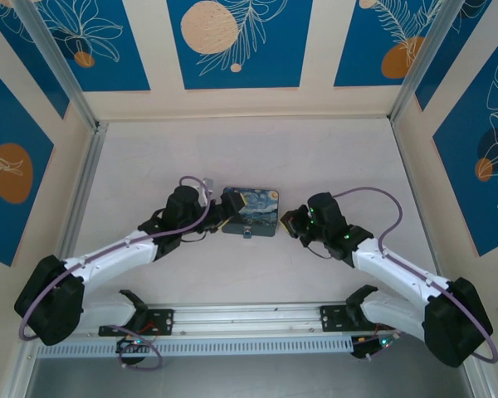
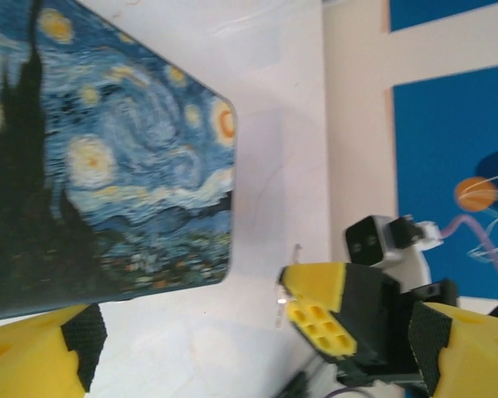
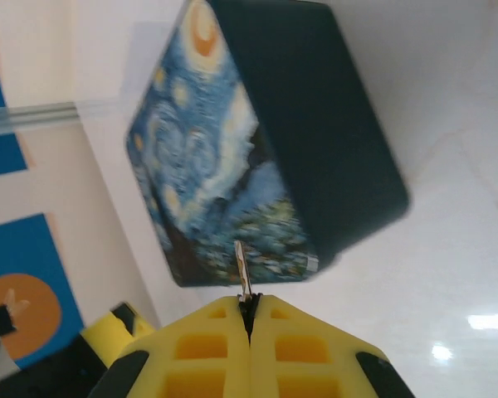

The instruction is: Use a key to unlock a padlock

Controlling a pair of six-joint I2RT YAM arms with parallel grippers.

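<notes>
The Starry-Night-printed box lies flat on the white table, and both arms reach in toward it. The left gripper hangs over the box's left part; in the left wrist view its 2 yellow fingers stand spread wide apart, one at each lower corner of the view, with nothing clamped between them and the box's painted lid just ahead of them. The right gripper sits just off the box's right end, near its near-right corner. Its 2 yellow fingers are pressed together, pinching the key by its head, so that the thin silvery blade sticks straight out from the fingertips toward the box's painted lid. The left wrist view shows the same grip from the other side: the right gripper lies beyond the box's corner, with the key a thin pale sliver at its tip. The padlock shows as a tiny greyish speck touching the middle of the box's near edge, too small to tell how it lies.
</notes>
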